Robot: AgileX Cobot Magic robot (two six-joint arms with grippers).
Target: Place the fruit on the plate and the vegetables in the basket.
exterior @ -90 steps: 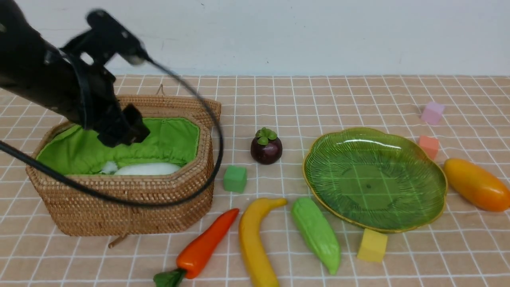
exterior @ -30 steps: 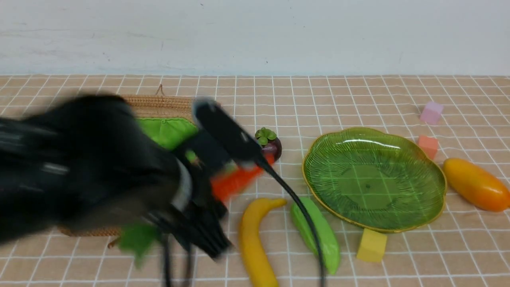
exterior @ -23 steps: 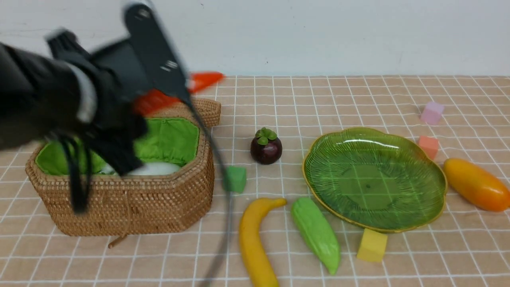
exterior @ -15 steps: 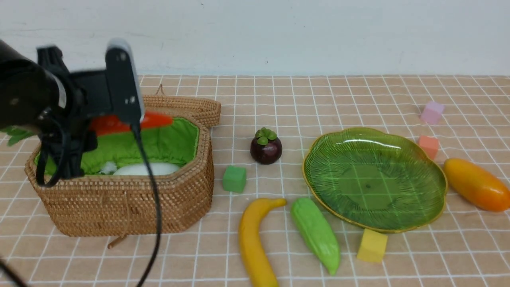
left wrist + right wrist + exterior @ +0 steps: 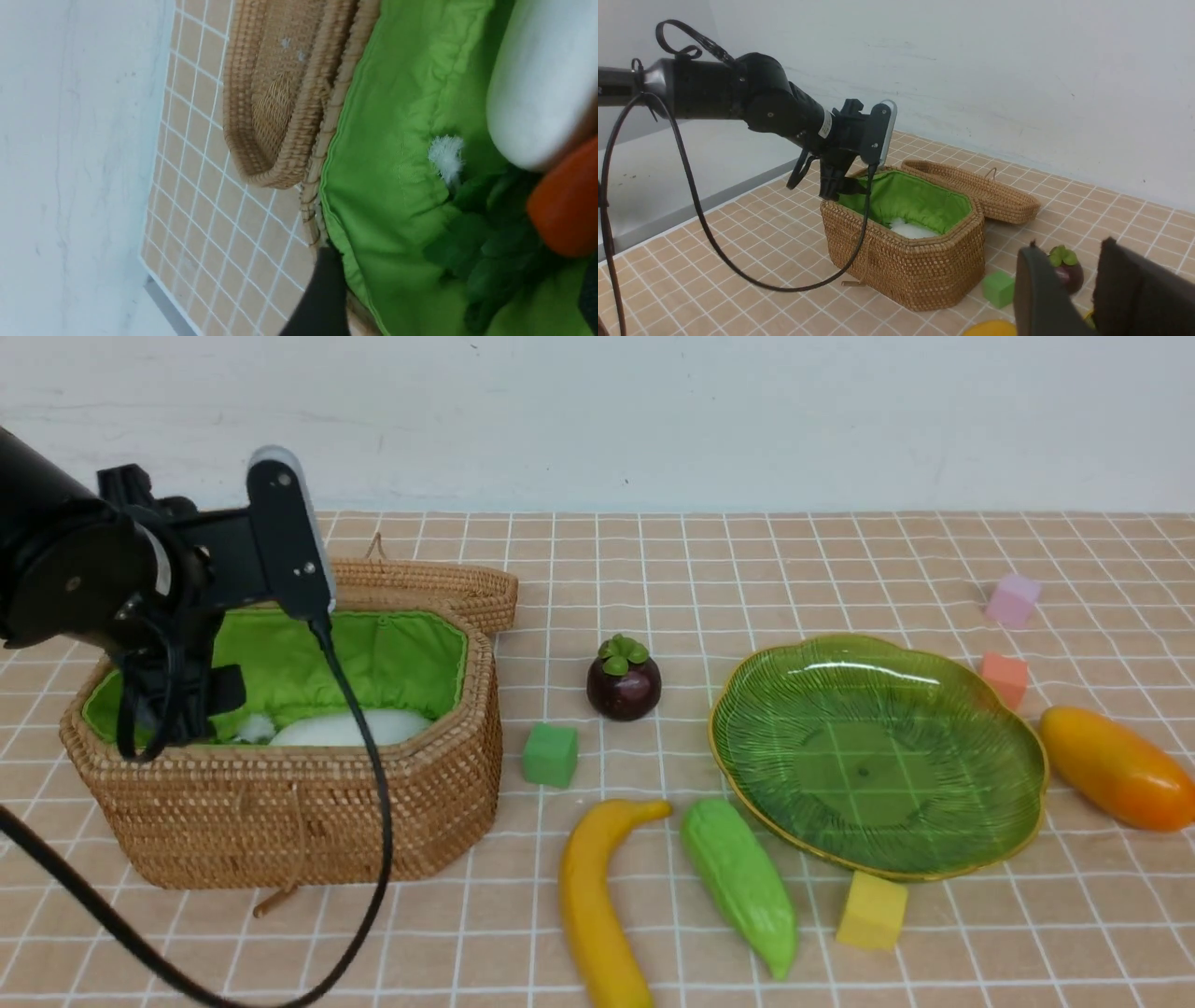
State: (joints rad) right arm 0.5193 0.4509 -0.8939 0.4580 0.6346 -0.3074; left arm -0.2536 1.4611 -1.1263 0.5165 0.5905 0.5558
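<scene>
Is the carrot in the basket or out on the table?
In. The left wrist view shows the carrot against the green lining of the basket, beside the white vegetable.

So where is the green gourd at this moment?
In the front view the gourd lies right of centre, between the banana and the plate.

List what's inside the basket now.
The white vegetable and the leafy carrot show against the green lining. The basket floor beneath them is covered; from the front, the near wall hides the carrot.
</scene>
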